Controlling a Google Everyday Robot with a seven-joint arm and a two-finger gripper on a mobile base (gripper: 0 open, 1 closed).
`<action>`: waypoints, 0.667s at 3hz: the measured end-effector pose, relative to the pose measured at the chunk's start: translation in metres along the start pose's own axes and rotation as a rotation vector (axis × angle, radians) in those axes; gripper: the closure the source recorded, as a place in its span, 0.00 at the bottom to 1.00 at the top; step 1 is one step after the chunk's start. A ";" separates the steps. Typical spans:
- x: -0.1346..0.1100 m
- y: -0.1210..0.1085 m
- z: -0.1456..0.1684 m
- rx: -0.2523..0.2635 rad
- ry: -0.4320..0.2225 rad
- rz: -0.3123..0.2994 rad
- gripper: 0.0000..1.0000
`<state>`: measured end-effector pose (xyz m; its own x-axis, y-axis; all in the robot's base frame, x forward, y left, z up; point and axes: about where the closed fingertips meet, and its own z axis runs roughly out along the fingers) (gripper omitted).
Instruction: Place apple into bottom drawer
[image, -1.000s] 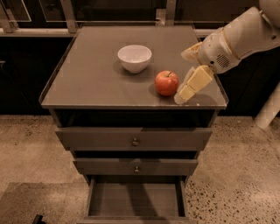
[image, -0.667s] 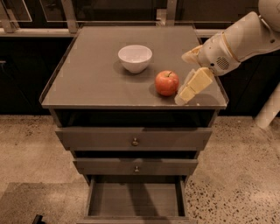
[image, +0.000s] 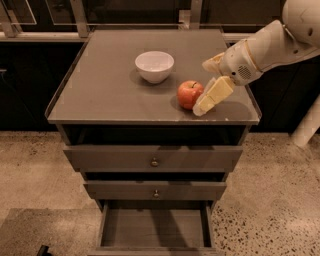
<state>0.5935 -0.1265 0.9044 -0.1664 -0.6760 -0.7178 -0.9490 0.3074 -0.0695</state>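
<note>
A grey-brown cabinet stands on a speckled floor (image: 35, 170), and its flat top (image: 100, 95) carries two objects. Left of centre, toward the rear of the top, sits a white bowl (image: 154, 66), upright and empty as far as can be seen. Below the top, three drawers are stacked on the front face. The top drawer (image: 110, 158) and the middle drawer (image: 120, 190) are closed, each with a small round knob at its centre. The bottom drawer (image: 150, 227) stands open toward the camera, showing a bare plank floor between its side walls. To the right of the bowl and nearer the front edge rests the apple (image: 189, 94), red-orange, stem up, on the cabinet top and well apart from the bottom drawer. The bowl and the apple are near each other but do not touch. The gripper (image: 205, 86) is immediately to the right of the apple, low over the cabinet top, with its two pale yellow fingers spread apart. The lower finger (image: 215, 94) slants down to the front-right of the fruit, and the upper finger (image: 214, 61) lies behind and to its right. Whether either finger touches the apple cannot be told; nothing is clamped. The white arm (image: 270, 45) rises from the gripper to the upper right corner. A pale slanted post (image: 307, 125) stands at the far right, beside the cabinet.
</note>
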 end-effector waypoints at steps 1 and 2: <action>0.000 -0.014 0.025 -0.024 -0.022 0.014 0.00; 0.007 -0.020 0.049 -0.047 -0.017 0.035 0.00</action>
<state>0.6247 -0.1044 0.8671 -0.1958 -0.6537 -0.7309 -0.9541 0.2991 -0.0119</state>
